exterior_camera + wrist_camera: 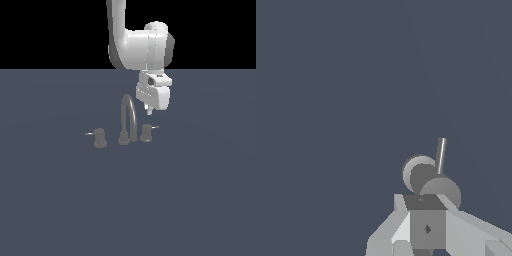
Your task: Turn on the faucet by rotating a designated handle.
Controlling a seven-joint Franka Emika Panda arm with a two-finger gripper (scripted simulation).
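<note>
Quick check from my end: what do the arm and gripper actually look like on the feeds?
The glossy white, rounded arm has dark grey joint sections. Its blocky white gripper shows small dark marks on its housing; in the wrist view it looks light grey, with a darker block bearing a diamond mark. No cables visible.

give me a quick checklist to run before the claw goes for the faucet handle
1. Right knob picked: ok. The claw hangs over the handle on the exterior view's right, not the other knob.
2. Contact with the handle: not ok yet. The claw is above it with a visible gap.
3. Lever pin located: ok. The lever pin sticks out toward the exterior view's right; in the wrist view it shows as a thin rod.
4. Clearance from the spout: ok, but close. The arch stands just beside the claw.
5. Claw opening: cannot tell. Neither view shows the fingertips clearly.
6. Claw centred on the handle: cannot tell from these angles.
</note>
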